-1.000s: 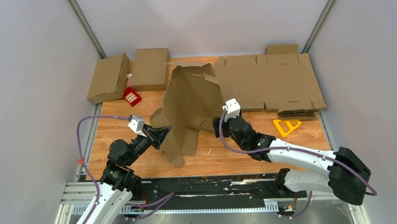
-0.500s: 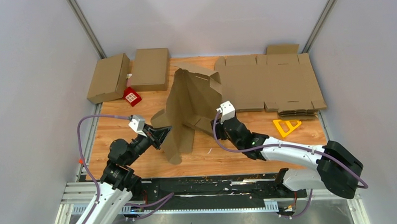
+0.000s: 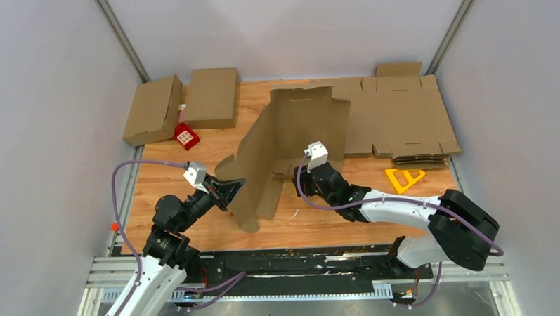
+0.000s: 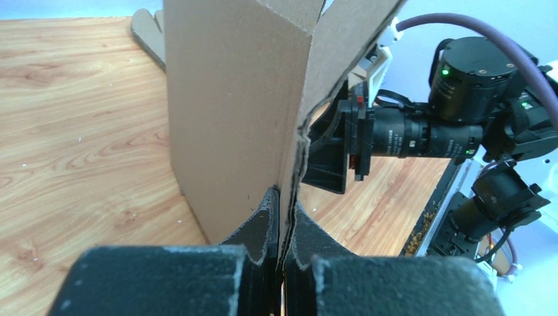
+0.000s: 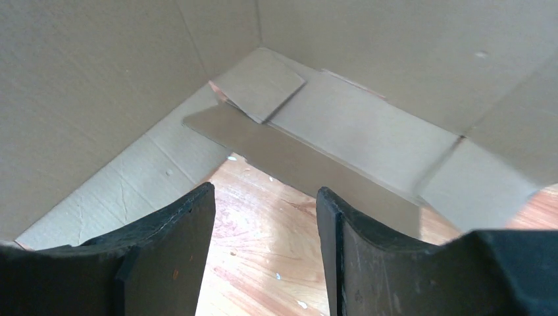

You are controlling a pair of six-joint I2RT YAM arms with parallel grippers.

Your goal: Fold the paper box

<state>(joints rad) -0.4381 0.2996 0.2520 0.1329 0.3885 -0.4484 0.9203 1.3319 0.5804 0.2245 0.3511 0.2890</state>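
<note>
A brown cardboard box blank (image 3: pixel 290 140) stands partly raised in the middle of the table, its panels upright and angled. My left gripper (image 3: pixel 234 185) is shut on the blank's near left edge; the left wrist view shows both jaws pinching the cardboard edge (image 4: pixel 289 197). My right gripper (image 3: pixel 292 173) is open and empty, low inside the raised blank, jaws pointing at its inner flaps (image 5: pixel 342 131) that lie on the table. The right gripper (image 5: pixel 265 197) touches nothing that I can see.
Two folded boxes (image 3: pixel 152 108) (image 3: pixel 212 97) lie at the back left, with a small red object (image 3: pixel 186 137) beside them. A stack of flat box blanks (image 3: pixel 395 115) lies at the back right. A yellow triangle tool (image 3: pixel 403 177) lies near the right arm.
The right gripper has moved left and down inside the blank. The blank's far panel has swung up and to the right, now standing taller and wider. The left gripper has kept its hold.
</note>
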